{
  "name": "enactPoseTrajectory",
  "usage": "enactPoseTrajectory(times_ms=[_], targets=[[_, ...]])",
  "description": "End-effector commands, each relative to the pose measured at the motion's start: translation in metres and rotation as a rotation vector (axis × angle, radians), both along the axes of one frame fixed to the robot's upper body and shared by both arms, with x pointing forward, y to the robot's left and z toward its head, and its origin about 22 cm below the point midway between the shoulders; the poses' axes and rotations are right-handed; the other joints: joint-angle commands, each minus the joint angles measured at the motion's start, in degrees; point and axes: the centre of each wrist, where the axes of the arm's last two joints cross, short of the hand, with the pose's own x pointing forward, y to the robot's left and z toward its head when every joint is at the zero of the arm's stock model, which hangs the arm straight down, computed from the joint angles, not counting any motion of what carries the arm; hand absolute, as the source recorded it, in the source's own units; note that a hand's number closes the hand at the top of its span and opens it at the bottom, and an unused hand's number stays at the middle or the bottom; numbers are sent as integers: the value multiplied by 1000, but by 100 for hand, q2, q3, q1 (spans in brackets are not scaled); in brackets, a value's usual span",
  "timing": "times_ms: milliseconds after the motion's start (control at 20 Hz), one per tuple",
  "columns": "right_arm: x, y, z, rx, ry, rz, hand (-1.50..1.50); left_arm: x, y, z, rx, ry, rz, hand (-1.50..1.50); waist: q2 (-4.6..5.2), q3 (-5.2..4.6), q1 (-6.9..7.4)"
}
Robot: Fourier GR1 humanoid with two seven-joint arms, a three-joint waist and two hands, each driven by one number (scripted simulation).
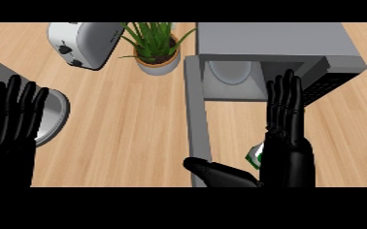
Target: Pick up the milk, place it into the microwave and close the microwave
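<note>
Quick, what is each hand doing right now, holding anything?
Left hand: open, fingers straight, holding nothing.
Right hand: open, fingers straight, beside the milk, not holding it.

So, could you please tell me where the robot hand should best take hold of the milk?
Only a green-and-white corner of the milk shows behind the right robot hand. Probably grip its sides, coming from the right, with the open thumb closing from the left; its shape is otherwise hidden.

Both the left hand (18, 121) and right hand (287, 145) are glossy black, with long slender segmented fingers.
</note>
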Motion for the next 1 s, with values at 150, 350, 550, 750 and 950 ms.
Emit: enactPoseTrajectory(times_ms=[150,350,550,750,950], targets=[[-13,45,0,14,0,-50,-150,-20,12,-13,-40,17,-5,-150,2,0,-74],[-36,55,-21,6,14,-126,-150,-43,23,1,-37,23,12,-150,-8,0,-80],[-12,42,-30,-36,45,-221,-150,-31,29,-12,-32,13,18,-150,8,3,-89],[-3,16,-31,-15,63,-280,-150,-59,35,-12,-26,32,9,-150,8,7,-59],[5,13,-54,-10,124,-313,-150,-55,34,-18,-43,25,1,-150,14,9,-62]])
